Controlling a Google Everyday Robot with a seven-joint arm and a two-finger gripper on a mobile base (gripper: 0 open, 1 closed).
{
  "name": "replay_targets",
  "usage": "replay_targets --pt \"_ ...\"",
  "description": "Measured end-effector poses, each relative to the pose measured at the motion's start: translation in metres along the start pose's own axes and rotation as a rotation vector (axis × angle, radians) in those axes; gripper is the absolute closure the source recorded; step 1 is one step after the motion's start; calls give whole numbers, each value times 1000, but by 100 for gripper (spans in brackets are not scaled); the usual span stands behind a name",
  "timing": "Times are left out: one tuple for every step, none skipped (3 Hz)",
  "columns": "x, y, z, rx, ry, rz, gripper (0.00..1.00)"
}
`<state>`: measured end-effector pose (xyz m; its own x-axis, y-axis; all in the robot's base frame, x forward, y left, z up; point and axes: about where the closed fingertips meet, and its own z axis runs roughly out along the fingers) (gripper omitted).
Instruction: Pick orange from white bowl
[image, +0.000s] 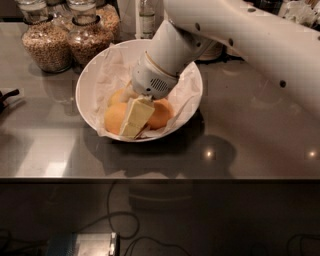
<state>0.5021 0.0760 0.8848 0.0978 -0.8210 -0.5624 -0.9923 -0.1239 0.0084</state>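
A white robot arm (240, 35) reaches in from the right over a grey, glossy countertop (250, 130), with its gripper (135, 117) pointed down into the white bowl (89, 92) at the middle of the surface. The cream-coloured gripper stands among three oranges on the bowl's crumpled paper lining (107, 75). The left orange (115, 117) lies just beside it, the right orange (161, 114) is close on the other side, and the far orange (122, 95) is partly hidden by the wrist. The gripper is partly open and closing, but whether it has hold of any fruit cannot be told from this angle.

At the far left of the counter a glass jar of grain (47, 42) stands next to a second jar (90, 42), which is close to the bowl's far rim. A clear bottle (146, 20) stands behind the bowl. A dark object (7, 97) pokes in at the left edge. Small bright reflections (207, 153) dot the counter near its front edge. Below that edge the room is dim, with looped cables (125, 220) and a small box-like device (82, 245) on the floor.
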Motion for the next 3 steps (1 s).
replay_targets --pt "0 0 -1 2 -1 4 72" --pt "2 0 -2 3 -2 9 73" --pt "5 0 -2 5 0 14 59"
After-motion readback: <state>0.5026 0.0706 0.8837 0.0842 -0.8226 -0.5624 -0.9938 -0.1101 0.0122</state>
